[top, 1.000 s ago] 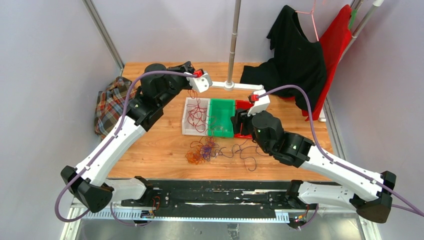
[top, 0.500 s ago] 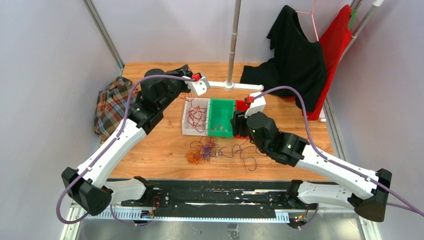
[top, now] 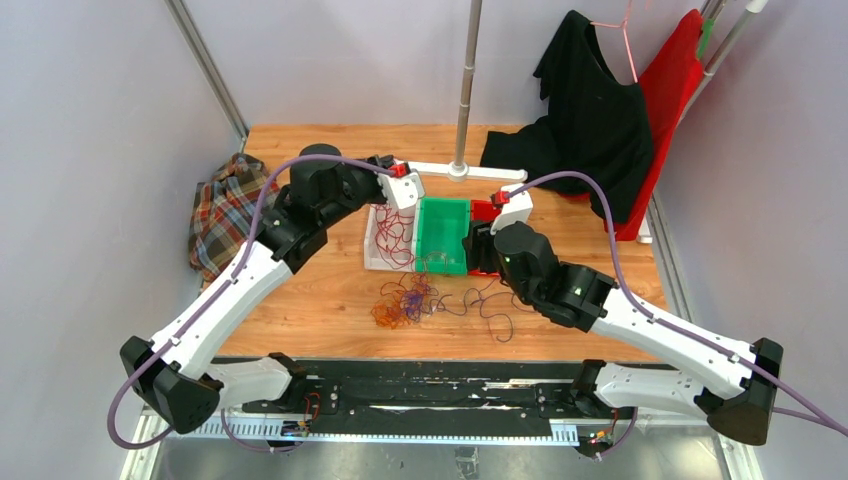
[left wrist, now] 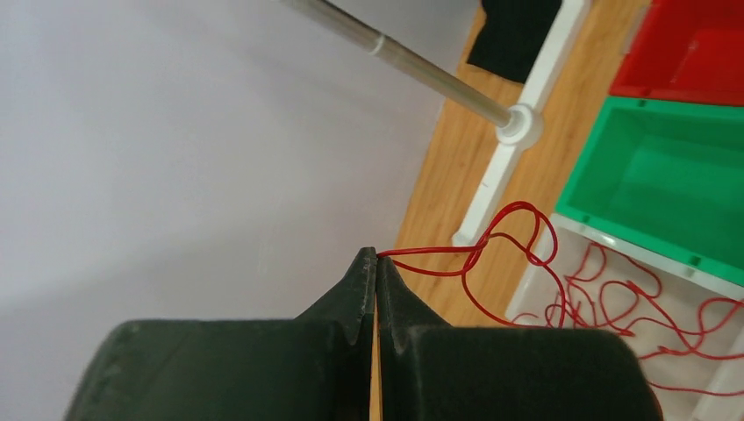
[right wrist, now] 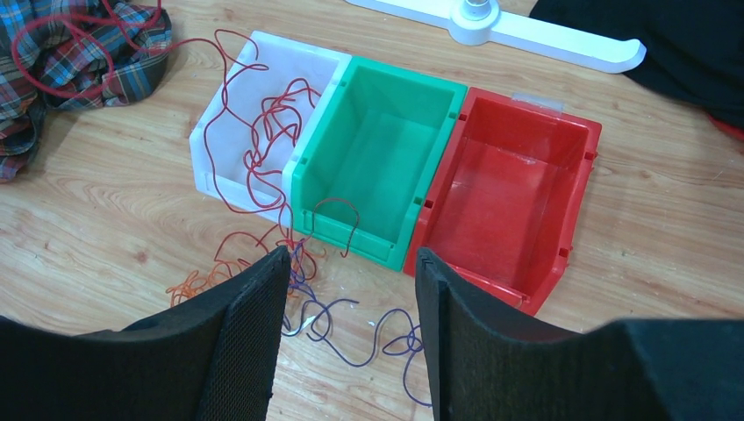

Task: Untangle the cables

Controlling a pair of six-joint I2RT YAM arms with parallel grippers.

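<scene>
left arm reaches forward, elbow bent inward, left gripper [left wrist: 376, 256] pinched tight on a red cable [left wrist: 430, 252]. right arm mirrors it, right gripper [right wrist: 349, 267] tilted downward, jaws half open.

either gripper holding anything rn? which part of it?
Left gripper pinches a red cable in its jaw tips, just short of a small loop in it. Right gripper holds nothing, jaws open.

Right claw [right wrist: 351, 263] is half open above tangled cables [right wrist: 263, 156] before the green bin [right wrist: 379, 149].
</scene>
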